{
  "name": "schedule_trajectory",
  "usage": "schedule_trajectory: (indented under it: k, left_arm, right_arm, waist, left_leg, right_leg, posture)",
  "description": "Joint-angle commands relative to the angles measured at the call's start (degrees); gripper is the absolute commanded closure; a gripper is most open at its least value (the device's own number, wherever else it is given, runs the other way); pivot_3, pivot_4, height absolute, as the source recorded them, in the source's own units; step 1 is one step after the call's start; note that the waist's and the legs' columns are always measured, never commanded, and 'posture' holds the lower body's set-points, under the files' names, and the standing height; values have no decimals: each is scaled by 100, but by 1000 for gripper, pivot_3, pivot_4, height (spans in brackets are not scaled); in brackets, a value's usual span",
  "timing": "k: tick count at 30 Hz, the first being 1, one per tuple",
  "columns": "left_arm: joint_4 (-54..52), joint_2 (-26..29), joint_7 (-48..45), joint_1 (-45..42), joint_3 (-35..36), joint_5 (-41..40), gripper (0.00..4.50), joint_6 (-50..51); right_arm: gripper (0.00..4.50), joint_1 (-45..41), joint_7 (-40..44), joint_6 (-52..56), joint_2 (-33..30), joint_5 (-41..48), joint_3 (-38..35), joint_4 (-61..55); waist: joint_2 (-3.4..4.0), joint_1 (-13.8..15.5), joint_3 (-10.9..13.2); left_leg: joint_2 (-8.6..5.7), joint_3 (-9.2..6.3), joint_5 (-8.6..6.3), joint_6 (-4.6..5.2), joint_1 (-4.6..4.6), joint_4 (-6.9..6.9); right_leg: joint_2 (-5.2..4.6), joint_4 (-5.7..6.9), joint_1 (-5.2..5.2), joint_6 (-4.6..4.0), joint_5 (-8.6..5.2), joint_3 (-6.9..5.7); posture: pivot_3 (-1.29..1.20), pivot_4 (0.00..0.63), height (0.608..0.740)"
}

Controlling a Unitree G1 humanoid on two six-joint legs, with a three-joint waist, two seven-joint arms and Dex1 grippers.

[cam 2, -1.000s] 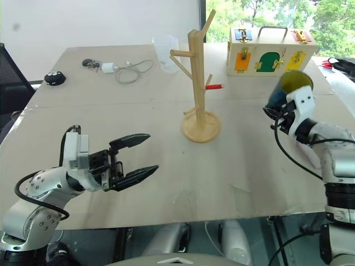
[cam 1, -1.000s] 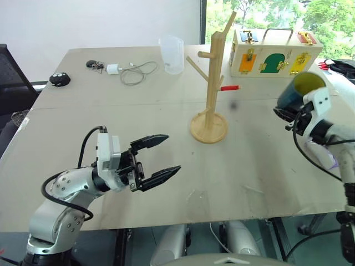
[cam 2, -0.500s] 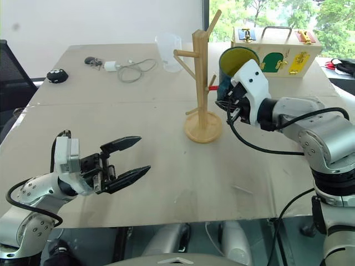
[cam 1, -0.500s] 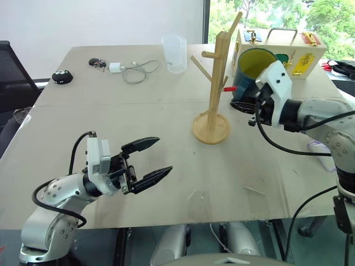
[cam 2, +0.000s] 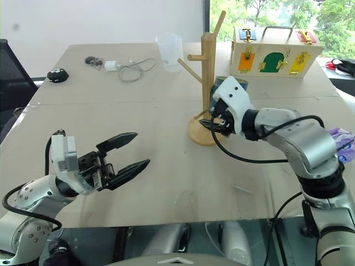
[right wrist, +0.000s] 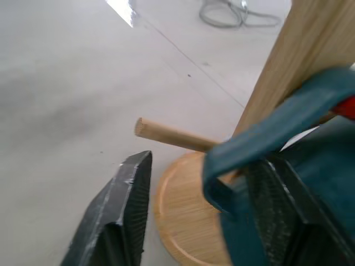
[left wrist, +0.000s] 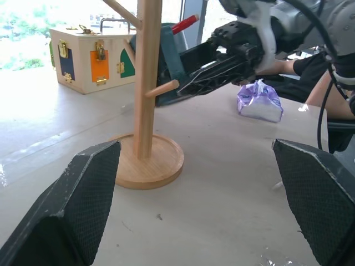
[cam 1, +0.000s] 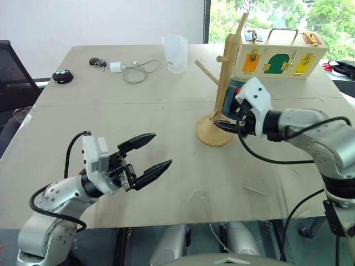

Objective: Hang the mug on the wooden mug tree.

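Lighting: bright daylight from window [cam 1: 277, 14] behind; tabletop [cam 1: 111, 116] evenly lit, shadows soft and faint. Left wrist view: background washed out by glare. Right wrist view: near objects blurred.

The left gripper [left wrist: 194, 205] has its two black fingers [left wrist: 77, 205] spread wide apart over the pale table [left wrist: 222, 183], holding nothing. Ahead stands the wooden mug tree [left wrist: 147, 94], upright on its round base, a short peg jutting from the post. The mug [left wrist: 169, 66] sits tight against the post just behind that peg, below the red-tipped peg, with the right gripper [left wrist: 216, 69] reaching in against it. A wooden box [left wrist: 89, 58] with coloured latches stands near the table's far edge; a crumpled purple bag [left wrist: 259, 101] lies beyond the mug tree.
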Motion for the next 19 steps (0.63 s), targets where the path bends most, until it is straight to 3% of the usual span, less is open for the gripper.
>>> schedule_trajectory:
  k: [1,4,8,13,19]
  left_arm:
    - [-209,55,145,-35,75,-131,0,104]
    - [-202,120,261,17,70,-90,0,265]
    - [-99,225,333,183,130,13,0,430]
    - [139,415,115,679,384,105,0,536]
    - [627,646,-274,895,577,338,0,462]
  right_arm:
    - [2012,425,471,-90,-311,735,-1022,-673]
    - [2012,1111,830,-139,-648,1253,-1783,-883]
    - [2012,2490,1215,-605,-909,1280,-2619,-978]
    - [2012,4591,1716,-2118,-865,141,-3235,-676]
    - [2012,5404,1770,-3239,-731,-596,-3290,-20]
  waist:
    - [0,-1,0]
    - [-2,52,0]
    - [-3,61,-1]
    - [-3,106,-2]
    - [-5,98,-3]
  left_leg:
    - [1,0,0,0,0,0]
    - [1,-8,-1,1,-5,0]
    - [2,-1,-1,2,3,-1]
    - [8,9,-2,3,17,-3]
    - [11,21,-10,17,43,1]
  right_leg:
    - [1,0,0,0,0,0]
    - [-1,-5,3,0,0,-7]
    - [2,-3,8,0,0,-6]
    - [6,-3,22,1,-1,-6]
    - [9,0,46,1,-1,-10]
  posture:
    - [0,150,740]
    - [0,150,740]
    - [0,150,740]
    - [0,150,740]
    - [0,150,740]
